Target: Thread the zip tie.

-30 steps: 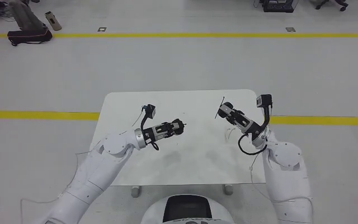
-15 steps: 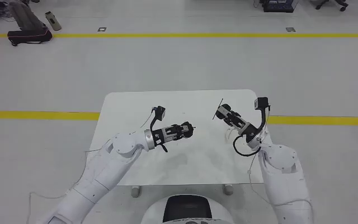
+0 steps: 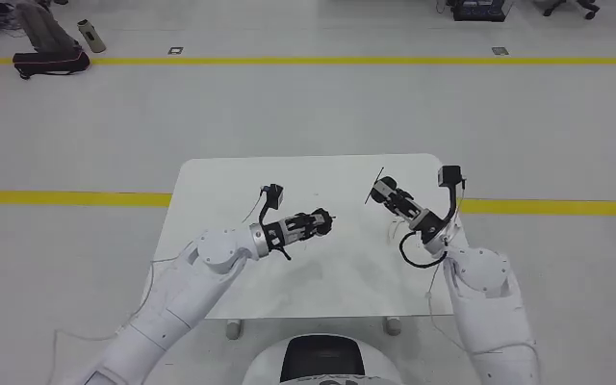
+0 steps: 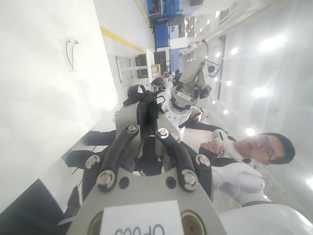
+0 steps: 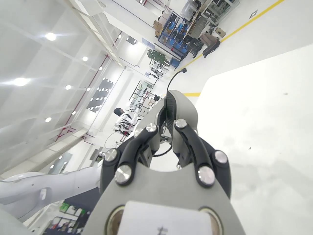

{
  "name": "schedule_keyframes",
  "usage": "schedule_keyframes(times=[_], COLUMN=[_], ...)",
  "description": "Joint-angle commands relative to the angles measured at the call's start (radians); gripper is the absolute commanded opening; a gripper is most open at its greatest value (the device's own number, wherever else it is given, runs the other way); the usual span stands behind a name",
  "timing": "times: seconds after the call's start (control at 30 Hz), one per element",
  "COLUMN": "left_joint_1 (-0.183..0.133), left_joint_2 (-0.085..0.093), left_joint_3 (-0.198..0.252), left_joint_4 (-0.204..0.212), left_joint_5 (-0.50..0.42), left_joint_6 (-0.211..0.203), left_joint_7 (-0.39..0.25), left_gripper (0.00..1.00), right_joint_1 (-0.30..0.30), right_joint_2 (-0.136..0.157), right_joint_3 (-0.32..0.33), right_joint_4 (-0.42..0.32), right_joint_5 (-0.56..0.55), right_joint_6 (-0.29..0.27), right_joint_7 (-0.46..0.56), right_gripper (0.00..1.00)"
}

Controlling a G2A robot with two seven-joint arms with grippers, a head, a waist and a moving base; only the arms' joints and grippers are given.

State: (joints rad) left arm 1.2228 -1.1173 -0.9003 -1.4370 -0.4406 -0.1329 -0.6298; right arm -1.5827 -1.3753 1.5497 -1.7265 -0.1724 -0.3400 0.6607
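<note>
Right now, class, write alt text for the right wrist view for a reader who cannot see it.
The robot's grey right pincer is shut on a thin black plastic zip tie, whose head end curves out ahead of it. A white round-cornered table lies beneath.

white table [image 3: 337, 274] | two yellow floor lines [image 3: 289, 61] | black bag [image 3: 48, 64] on floor

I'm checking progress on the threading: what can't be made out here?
Left wrist view: whether the left gripper holds anything; its dark pads hide the gap.
Right wrist view: part of the zip tie, buried inside the right gripper.
Top view: the zip tie's head opening, too small.
</note>
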Motion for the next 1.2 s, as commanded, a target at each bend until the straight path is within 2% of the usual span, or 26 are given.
schedule_keyframes(times=[0.0,0.2,0.47,0.77,0.9,1.17], left_joint_1=[0.007,0.015,0.007,0.011,0.013,0.013], left_joint_2=[-0.003,-0.006,-0.01,-0.011,-0.012,-0.011], left_joint_3=[-0.001,-0.009,-0.004,-0.002,-0.002,-0.008], left_joint_4=[0.002,0.003,0.005,0.0,-0.006,-0.029], left_joint_5=[-0.038,-0.082,-0.085,-0.084,-0.084,-0.075], left_joint_6=[0.002,0.007,0.012,0.019,0.027,0.059], left_joint_7=[0.02,0.03,0.028,0.044,0.049,0.056], left_gripper=[0.0,0.0,0.0,0.0,0.0,0.0], right_joint_1=[-0.006,-0.018,-0.01,-0.008,-0.003,0.01], right_joint_2=[0.002,0.019,0.048,0.049,0.05,0.056], right_joint_3=[-0.02,-0.079,-0.136,-0.14,-0.164,-0.213], right_joint_4=[0.009,0.03,0.053,0.049,0.054,0.083], right_joint_5=[-0.029,-0.081,-0.033,-0.058,-0.105,-0.093], right_joint_6=[0.0,0.0,0.0,0.0,0.0,0.0], right_joint_7=[-0.044,-0.119,-0.201,-0.219,-0.267,-0.325], right_gripper=[0.0,0.0,0.0,0.0,0.0,0.0])
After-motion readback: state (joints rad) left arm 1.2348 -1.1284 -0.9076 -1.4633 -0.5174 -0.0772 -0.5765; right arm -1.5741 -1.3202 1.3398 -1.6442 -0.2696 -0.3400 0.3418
